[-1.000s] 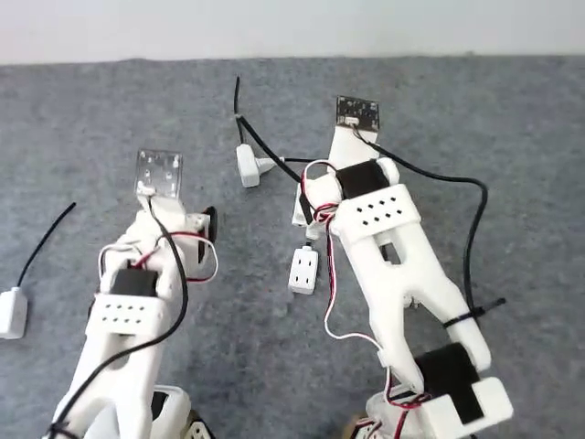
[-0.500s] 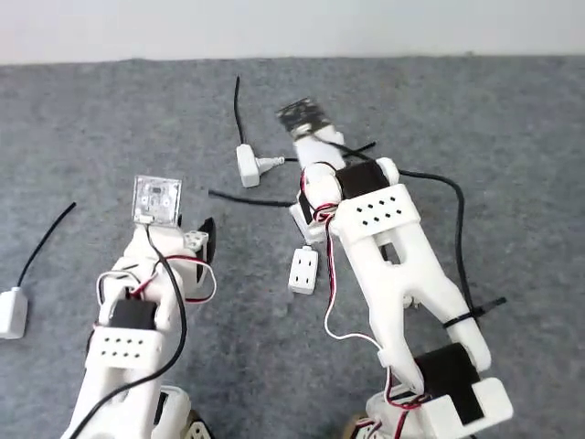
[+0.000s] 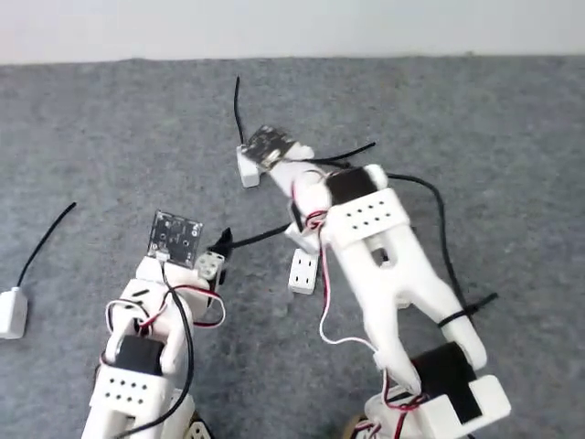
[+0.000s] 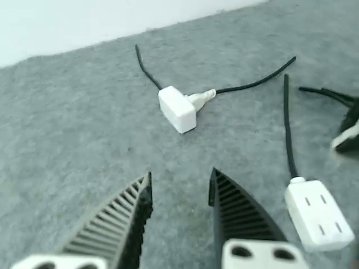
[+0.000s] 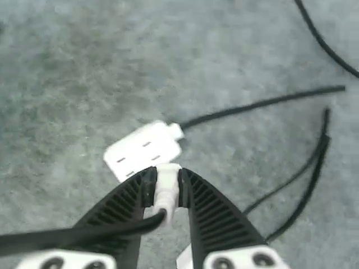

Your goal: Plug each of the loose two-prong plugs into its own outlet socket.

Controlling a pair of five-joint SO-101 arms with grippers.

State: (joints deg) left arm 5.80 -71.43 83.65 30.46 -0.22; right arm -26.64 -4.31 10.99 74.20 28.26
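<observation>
One plug looks seated; the right end effector pinches a second plug (not yet inserted), the left end effector gapes empty.

Table covering: grey carpet-like cloth, matt, rough, with a short fibrous nap.
Outlet sockets, at centre, toward 12 o'clock and at the 9 o'clock edge: white plastic, smooth, faint sheen.
Plug in the right gripper: white plastic, smooth.
Cords: black sheath, smooth, matt.
Left gripper fingers: black plastic, matt, finely ridged in layers; the right gripper's fingers look alike.
Arm shells: white plastic, matt.
</observation>
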